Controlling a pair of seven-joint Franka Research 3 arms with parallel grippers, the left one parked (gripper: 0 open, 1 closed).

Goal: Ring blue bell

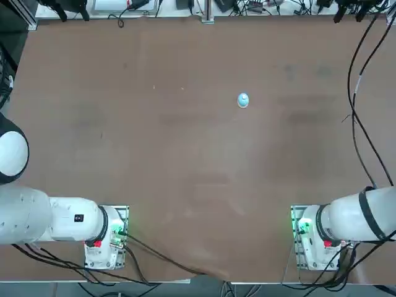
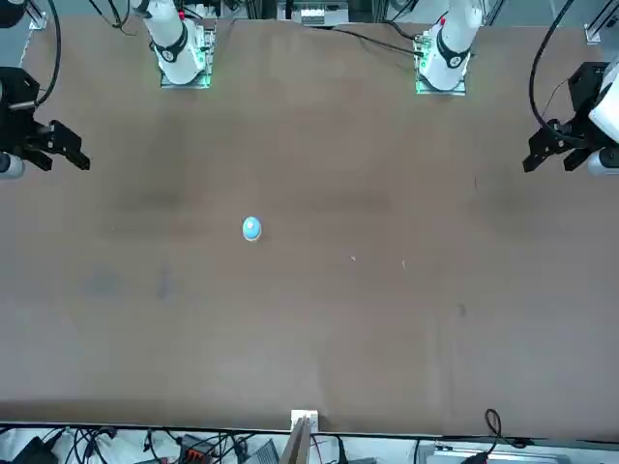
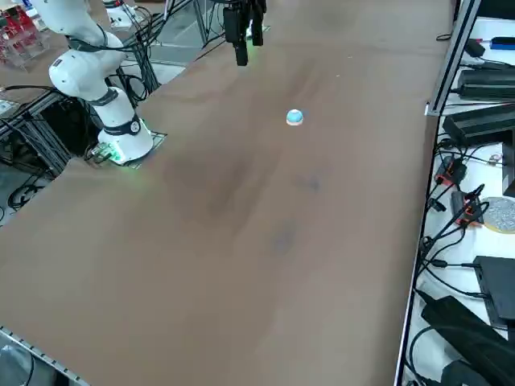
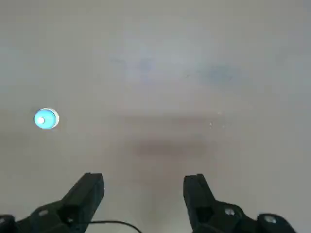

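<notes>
Brown, smooth worktop [image 1: 185, 161] shows faint scuffs and a soft sheen. Light-blue round domed bell [image 1: 243, 100] with a whitish rim sits in the worktop's far half, right of centre, well apart from the far edge; brown surface surrounds it. Black, angular right gripper [image 4: 144, 177] is raised above the worktop's right side, apart from the bell, jaws wide open and holding nothing.

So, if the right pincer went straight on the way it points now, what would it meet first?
The right pincer would probably meet bare tabletop; the blue bell looks off that line, though depth is unclear.
</notes>
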